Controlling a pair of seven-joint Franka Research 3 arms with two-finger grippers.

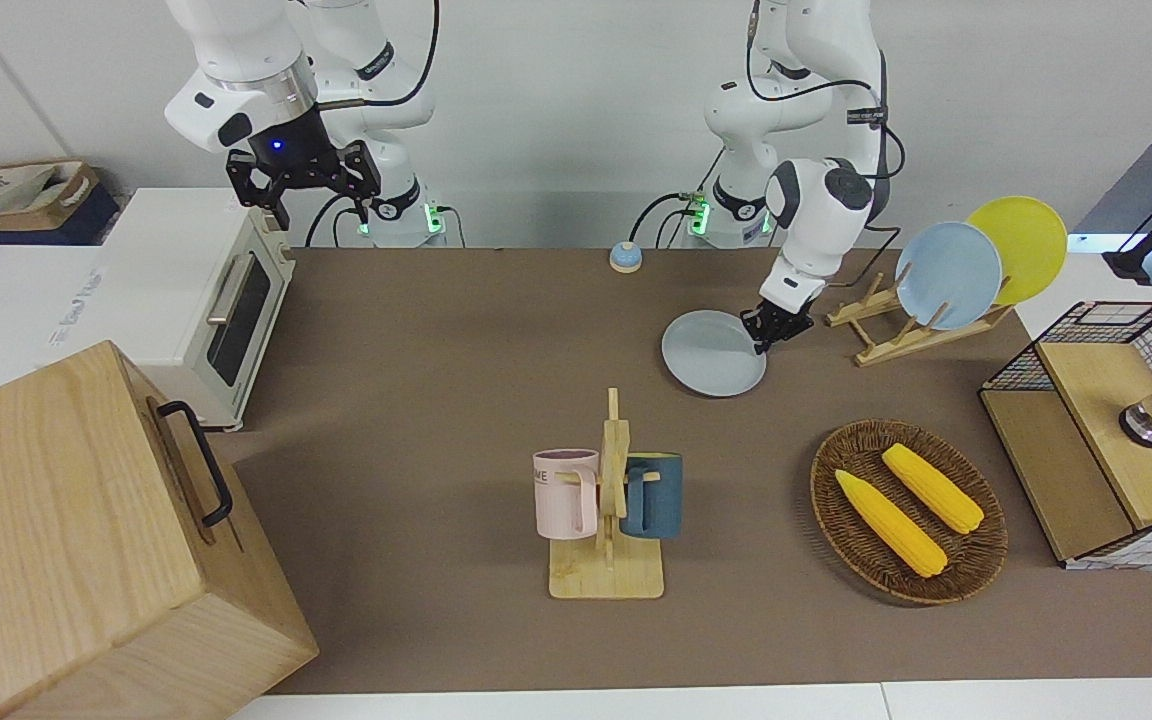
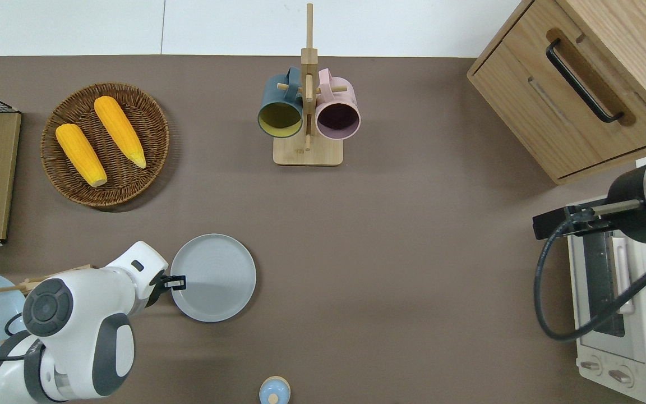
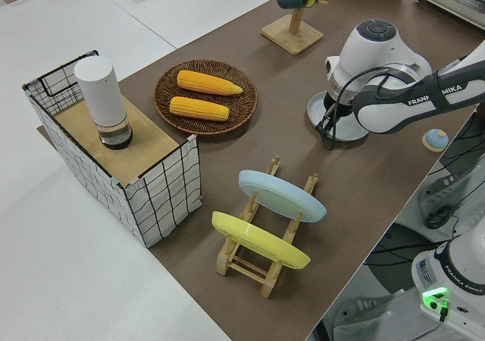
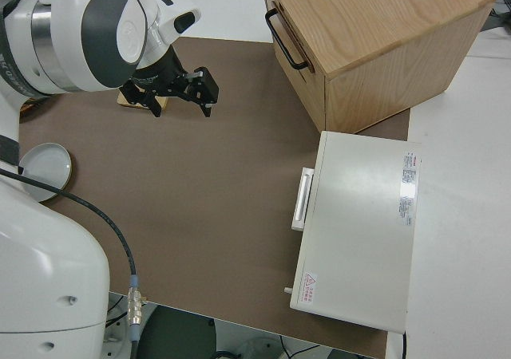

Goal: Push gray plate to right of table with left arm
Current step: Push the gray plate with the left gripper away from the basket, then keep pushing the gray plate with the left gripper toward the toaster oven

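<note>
Left gripper [image 2: 178,282], fingers together, touches gray plate [image 2: 213,278] on brown table [image 2: 390,252]

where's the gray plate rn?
The gray plate lies flat on the table, toward the left arm's end, nearer to the robots than the corn basket, with the left hand at its rim.

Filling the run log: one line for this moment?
left claw: at gray plate rim, pushing | plate: flat on table | right arm: parked
</note>
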